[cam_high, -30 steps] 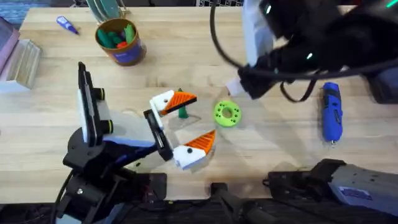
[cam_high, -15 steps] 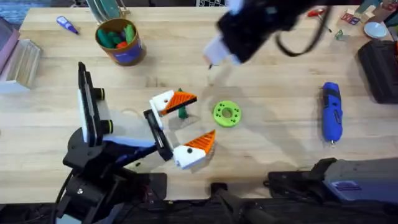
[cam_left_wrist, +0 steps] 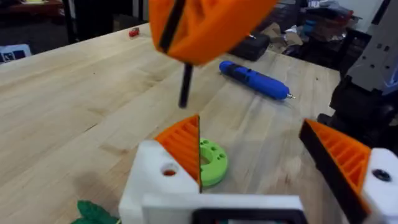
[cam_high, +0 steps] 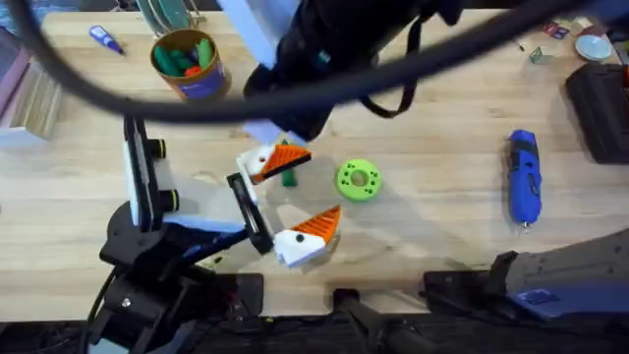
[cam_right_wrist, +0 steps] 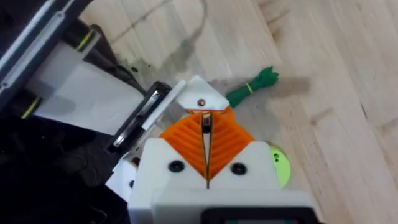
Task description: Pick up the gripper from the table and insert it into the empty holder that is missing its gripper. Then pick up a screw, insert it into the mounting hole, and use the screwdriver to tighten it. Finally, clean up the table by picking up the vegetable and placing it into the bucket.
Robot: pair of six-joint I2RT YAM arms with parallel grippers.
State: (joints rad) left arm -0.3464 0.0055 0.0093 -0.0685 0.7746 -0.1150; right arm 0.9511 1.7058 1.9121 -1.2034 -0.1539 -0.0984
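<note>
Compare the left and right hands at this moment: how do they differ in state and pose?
The left hand is open, its orange pads wide apart; the right hand is shut, pressed on a thin dark pin, probably a screw. The left hand sits low by the table, while the right hand hangs above it, pin pointing down. Both have white fingers with orange ribbed faces.

My overhead view is bright and evenly lit from above, with soft shadows on the wooden table [cam_high: 442, 128]. The right arm [cam_high: 334, 49] sweeps close under the lens as a big dark smear. On my left wrist camera a near orange shape [cam_left_wrist: 199, 25] is out of focus, and the room behind is dim. My right wrist picture looks slightly soft.
</note>
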